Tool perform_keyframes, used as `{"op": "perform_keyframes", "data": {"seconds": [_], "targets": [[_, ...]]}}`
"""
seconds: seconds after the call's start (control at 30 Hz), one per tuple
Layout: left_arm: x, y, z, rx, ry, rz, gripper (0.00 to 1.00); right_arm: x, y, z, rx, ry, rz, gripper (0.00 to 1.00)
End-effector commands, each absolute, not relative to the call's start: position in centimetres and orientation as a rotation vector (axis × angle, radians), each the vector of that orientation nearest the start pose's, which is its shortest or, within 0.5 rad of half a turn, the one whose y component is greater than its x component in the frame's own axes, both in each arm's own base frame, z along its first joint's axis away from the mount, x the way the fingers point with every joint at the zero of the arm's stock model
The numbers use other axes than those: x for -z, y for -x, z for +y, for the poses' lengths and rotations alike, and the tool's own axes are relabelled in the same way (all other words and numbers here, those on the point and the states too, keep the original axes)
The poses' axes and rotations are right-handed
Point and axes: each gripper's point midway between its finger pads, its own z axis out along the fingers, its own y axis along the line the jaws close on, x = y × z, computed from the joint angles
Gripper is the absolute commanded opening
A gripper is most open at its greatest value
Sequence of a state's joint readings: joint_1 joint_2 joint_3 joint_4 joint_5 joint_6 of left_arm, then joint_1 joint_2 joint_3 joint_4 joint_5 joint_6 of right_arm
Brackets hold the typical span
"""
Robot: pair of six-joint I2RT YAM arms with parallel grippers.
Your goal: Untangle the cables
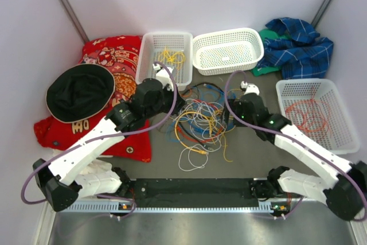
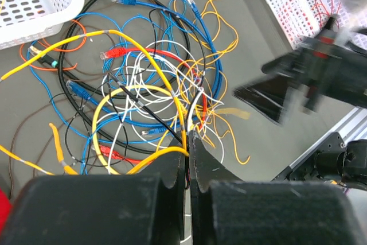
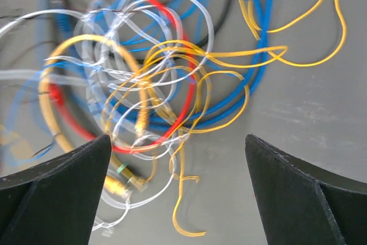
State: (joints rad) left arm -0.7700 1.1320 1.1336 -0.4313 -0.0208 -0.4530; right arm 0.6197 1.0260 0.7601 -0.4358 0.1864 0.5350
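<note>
The cables [image 1: 198,120] lie in a tangled heap of yellow, orange, blue, white, red and black loops on the grey table, between my two grippers. My left gripper [image 1: 176,100] is at the heap's left edge. In the left wrist view it [image 2: 188,142] is shut on a thick yellow cable [image 2: 153,161] that bends out to the left of the jaws. My right gripper [image 1: 227,116] is at the heap's right edge. In the right wrist view it [image 3: 178,144] is wide open and empty above thin orange-yellow and white strands [image 3: 198,159], and the picture is blurred.
A white basket [image 1: 143,55] holding a yellow cable [image 1: 171,57] and a second white basket [image 1: 252,31] stand at the back. A third basket [image 1: 344,107] with an orange cable [image 1: 304,113] is on the right. A red cloth [image 1: 114,53], black hat [image 1: 80,91] and blue plaid cloth [image 1: 298,47] lie around.
</note>
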Motion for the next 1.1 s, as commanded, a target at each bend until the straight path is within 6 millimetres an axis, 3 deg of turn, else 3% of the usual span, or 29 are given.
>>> {"op": "perform_keyframes", "data": {"seconds": [0.0, 0.03, 0.17, 0.33, 0.47, 0.57, 0.77, 1.07], "targets": [[-30.3, -25.2, -26.0, 0.767, -0.299, 1.980, 0.00, -15.9, -28.8, 17.3, -0.302, -0.035, 2.266, 0.99], [-30.0, -25.2, -25.9, 0.767, -0.297, 1.986, 0.00, -15.5, -28.9, 17.7, -0.308, -0.039, 2.280, 0.99], [-29.7, -24.7, -25.8, 0.785, -0.291, 1.991, 0.00, -17.3, -29.3, 20.1, -0.484, -0.021, 2.206, 0.99], [-29.7, -24.4, -25.3, 0.777, -0.291, 1.989, 0.00, -18.3, -29.1, 18.8, -0.454, -0.068, 2.155, 0.99], [-29.5, -24.4, -25.3, 0.773, -0.295, 1.992, 0.00, -16.2, -29.2, 14.8, -0.233, -0.170, 2.201, 0.99], [-29.2, -24.3, -25.4, 0.781, -0.296, 1.998, 0.00, -14.8, -29.6, 13.2, -0.190, -0.225, 2.233, 0.99], [-29.0, -24.0, -25.3, 0.794, -0.290, 2.000, 0.00, -13.0, -32.2, 12.5, -0.136, -0.232, 2.272, 0.99], [-29.2, -23.2, -24.6, 0.800, -0.278, 2.003, 0.00, -11.3, -36.8, 14.3, -0.093, -0.184, 2.320, 0.98]]}}
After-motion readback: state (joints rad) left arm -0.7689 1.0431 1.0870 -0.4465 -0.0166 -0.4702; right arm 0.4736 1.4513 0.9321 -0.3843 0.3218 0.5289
